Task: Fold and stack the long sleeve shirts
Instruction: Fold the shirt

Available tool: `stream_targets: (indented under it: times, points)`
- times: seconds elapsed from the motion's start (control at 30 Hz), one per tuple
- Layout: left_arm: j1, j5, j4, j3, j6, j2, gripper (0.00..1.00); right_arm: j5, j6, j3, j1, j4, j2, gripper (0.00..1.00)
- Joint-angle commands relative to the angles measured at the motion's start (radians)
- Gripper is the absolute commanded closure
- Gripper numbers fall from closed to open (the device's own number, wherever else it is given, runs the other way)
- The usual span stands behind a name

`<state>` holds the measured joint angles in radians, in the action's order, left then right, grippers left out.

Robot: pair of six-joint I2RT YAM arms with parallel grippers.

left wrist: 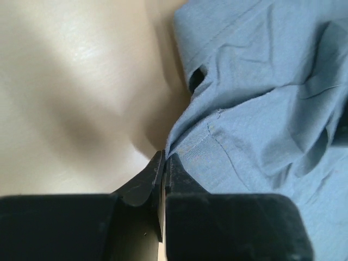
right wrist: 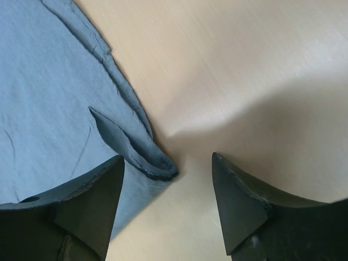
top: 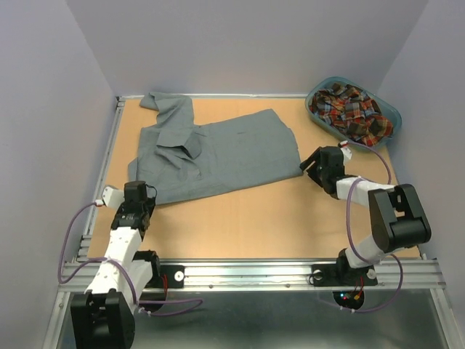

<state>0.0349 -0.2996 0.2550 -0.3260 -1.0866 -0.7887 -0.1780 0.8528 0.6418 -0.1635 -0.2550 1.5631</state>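
My left gripper (left wrist: 164, 157) is pinched shut on the grey shirt (top: 232, 153) at its near-left hem. My right gripper (right wrist: 168, 163) has its jaws wide at the shirt's right corner. 1 grey shirt is spread from the far-left corner of the bench (top: 290, 225). 1 plaid shirt (top: 351, 109) is in 1 teal basket (top: 396, 115), far-right corner.

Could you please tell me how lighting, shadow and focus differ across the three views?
Top external: even light, the grey shirt crisp. Left wrist: soft glare on the table, the left pincer a dark silhouette. Right wrist: the right pincer dark too, a broad shadow on the table beyond it.
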Motion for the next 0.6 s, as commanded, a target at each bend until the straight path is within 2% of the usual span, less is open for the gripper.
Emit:
stream_targets:
  times: [0.0, 0.03, 0.1, 0.13, 0.23, 0.3, 0.4, 0.47, 0.57]
  points:
    - [0.008, -0.055, 0.038, -0.087, 0.077, 0.017, 0.8, 0.033, -0.135, -0.011, 0.009, 0.077, -0.09, 0.28]
    - [0.008, -0.055, 0.047, -0.112, 0.091, 0.023, 0.68, 0.058, -0.167, -0.008, 0.005, 0.076, -0.13, 0.26]
    - [0.008, -0.053, 0.072, -0.14, 0.147, 0.042, 0.55, 0.139, -0.193, -0.001, -0.001, 0.054, -0.165, 0.24]
    - [0.008, -0.053, 0.079, -0.169, 0.175, 0.051, 0.41, 0.17, -0.205, -0.001, -0.01, 0.04, -0.179, 0.21]
    - [0.007, -0.079, 0.13, -0.235, 0.234, 0.072, 0.22, 0.331, -0.175, -0.023, -0.019, -0.062, -0.213, 0.16]
    - [0.008, -0.081, 0.156, -0.263, 0.264, 0.089, 0.14, 0.423, -0.12, -0.048, -0.03, -0.181, -0.225, 0.16]
    - [0.008, 0.06, 0.083, -0.256, 0.352, 0.086, 0.14, 0.469, -0.089, -0.068, -0.135, -0.303, -0.195, 0.14]
    - [-0.001, 0.213, -0.005, -0.223, 0.355, 0.053, 0.15, 0.463, -0.092, -0.047, -0.203, -0.342, -0.154, 0.14]
    - [-0.033, 0.338, -0.098, -0.16, 0.335, -0.013, 0.19, 0.462, -0.045, -0.041, -0.315, -0.472, -0.052, 0.14]
